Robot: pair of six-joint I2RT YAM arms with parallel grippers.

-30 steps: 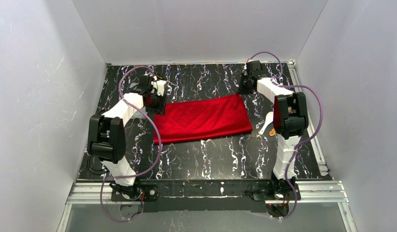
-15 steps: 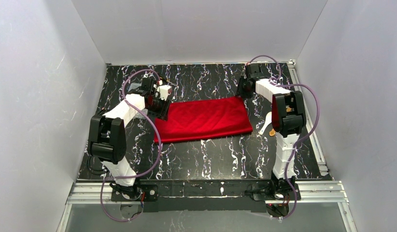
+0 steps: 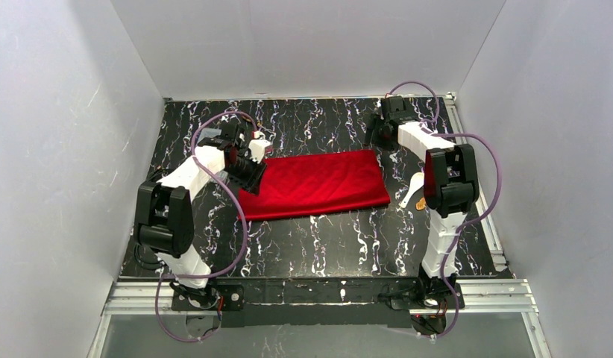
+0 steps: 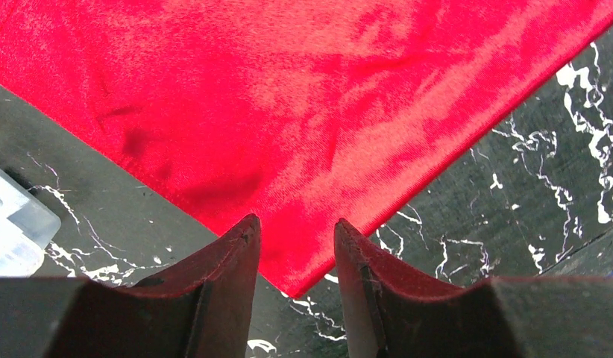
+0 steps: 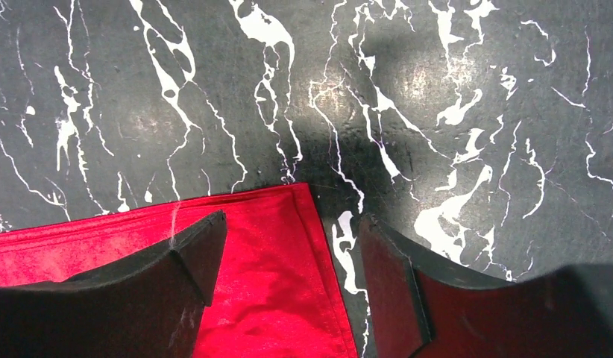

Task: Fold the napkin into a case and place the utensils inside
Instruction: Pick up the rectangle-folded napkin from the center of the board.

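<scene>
Top external: left pincer [image 4: 292, 227] and right pincer [image 5: 292, 224] gape empty over napkin [image 3: 315, 183] corners; spoon [image 3: 413, 182] nearby.

No text, label, brand, number or sign can be read in any of the views
</scene>
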